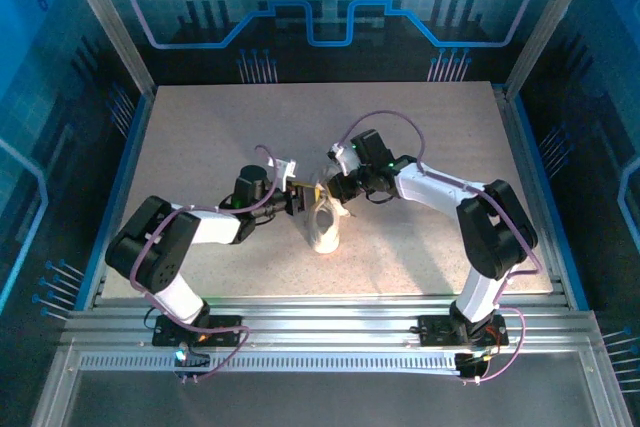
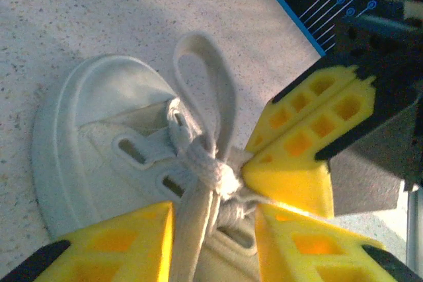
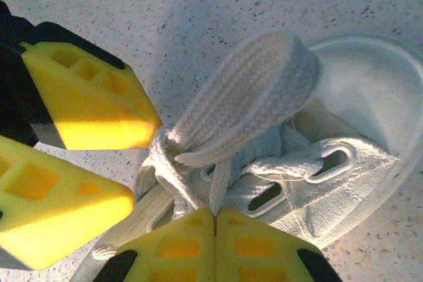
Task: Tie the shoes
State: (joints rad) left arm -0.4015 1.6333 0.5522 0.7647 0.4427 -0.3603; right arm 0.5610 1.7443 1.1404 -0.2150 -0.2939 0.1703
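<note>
The small white shoe (image 1: 325, 232) stands mid-table with its heel toward the near edge. Its laces are crossed into a knot (image 2: 218, 177), and one flat loop (image 2: 205, 77) sticks up from it. My left gripper (image 2: 215, 229) is at the knot's left side. Its yellow fingers (image 2: 125, 242) stand apart, and a lace strand (image 2: 198, 222) runs loose between them. My right gripper (image 3: 215, 214) comes in from the other side and is shut on a thin lace strand (image 3: 221, 186) just below the loop (image 3: 248, 94). The two grippers' tips nearly touch over the knot (image 3: 165, 146).
The speckled table (image 1: 200, 127) lies bare around the shoe. Blue cage walls and aluminium rails (image 1: 320, 317) border it. Both arms (image 1: 440, 187) reach in low, meeting over the shoe.
</note>
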